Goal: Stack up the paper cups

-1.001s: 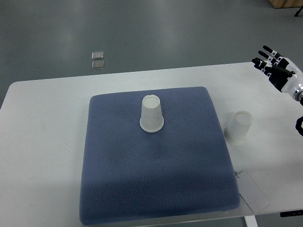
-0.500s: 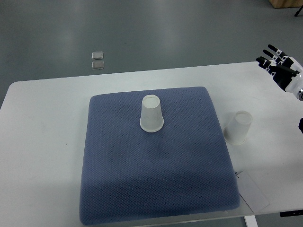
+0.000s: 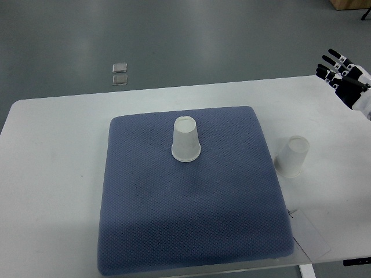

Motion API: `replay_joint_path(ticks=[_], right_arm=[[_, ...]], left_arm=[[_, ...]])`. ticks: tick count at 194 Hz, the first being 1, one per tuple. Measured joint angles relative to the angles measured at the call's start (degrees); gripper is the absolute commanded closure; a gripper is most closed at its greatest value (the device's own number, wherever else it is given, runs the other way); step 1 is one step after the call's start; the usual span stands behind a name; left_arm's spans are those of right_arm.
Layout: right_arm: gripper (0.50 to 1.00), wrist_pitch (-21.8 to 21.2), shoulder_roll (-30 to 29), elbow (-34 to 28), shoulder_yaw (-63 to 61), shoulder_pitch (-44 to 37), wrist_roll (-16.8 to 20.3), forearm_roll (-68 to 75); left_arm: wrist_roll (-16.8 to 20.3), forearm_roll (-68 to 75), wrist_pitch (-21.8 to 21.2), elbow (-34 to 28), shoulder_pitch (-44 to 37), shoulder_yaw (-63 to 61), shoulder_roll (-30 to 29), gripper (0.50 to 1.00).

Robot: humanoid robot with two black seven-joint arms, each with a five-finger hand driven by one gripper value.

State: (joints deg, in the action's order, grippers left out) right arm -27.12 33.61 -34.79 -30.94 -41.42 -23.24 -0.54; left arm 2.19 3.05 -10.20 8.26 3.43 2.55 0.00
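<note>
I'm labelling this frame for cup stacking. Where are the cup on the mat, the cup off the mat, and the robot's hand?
cup on the mat (image 3: 186, 142), top view, side wall
cup off the mat (image 3: 291, 157), top view, side wall
right hand (image 3: 345, 77), top view, middle of the hand

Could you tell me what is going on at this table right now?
Nothing is being handled yet. One paper cup stands upside down on the blue mat, and a second paper cup stands upside down on the white table to its right. The right hand hovers open at the far right edge, apart from both cups.
</note>
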Motion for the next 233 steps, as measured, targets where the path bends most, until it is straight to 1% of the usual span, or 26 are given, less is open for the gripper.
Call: replay_joint_path(ticks=[20, 41, 65, 110, 138, 185, 233], right_arm=[[0.558, -3.2, 3.5, -2.6, 0.1, -0.3, -0.8, -4.9], [0.558, -5.9, 7.8, -6.7, 0.1, -0.8, -3.8, -12.5], [0.566, -6.6, 11.1, -10.7, 0.1, -1.9, -5.5, -21.2], [0.564, -7.0, 16.8, -16.3, 0.1, -5.7, -5.9, -33.6], [0.562, -7.8, 20.0, -16.5, 0.1, -8.7, -6.1, -35.6], [0.566, -7.9, 21.6, -15.5, -0.9, -10.5, -6.5, -33.5], [0.574, -7.9, 23.8, -16.4, -1.0, -11.5, -6.4, -32.9]], left_arm=[[0.0, 0.0, 0.0, 0.0, 0.0, 0.0, 0.0, 0.5], [0.0, 0.0, 0.0, 0.0, 0.0, 0.0, 0.0, 0.5], [0.0, 0.0, 0.0, 0.0, 0.0, 0.0, 0.0, 0.5], [0.0, 0.0, 0.0, 0.0, 0.0, 0.0, 0.0, 0.5], [0.0, 0.0, 0.0, 0.0, 0.0, 0.0, 0.0, 0.5], [0.0, 0.0, 0.0, 0.0, 0.0, 0.0, 0.0, 0.5], [0.0, 0.0, 0.0, 0.0, 0.0, 0.0, 0.0, 0.5]])
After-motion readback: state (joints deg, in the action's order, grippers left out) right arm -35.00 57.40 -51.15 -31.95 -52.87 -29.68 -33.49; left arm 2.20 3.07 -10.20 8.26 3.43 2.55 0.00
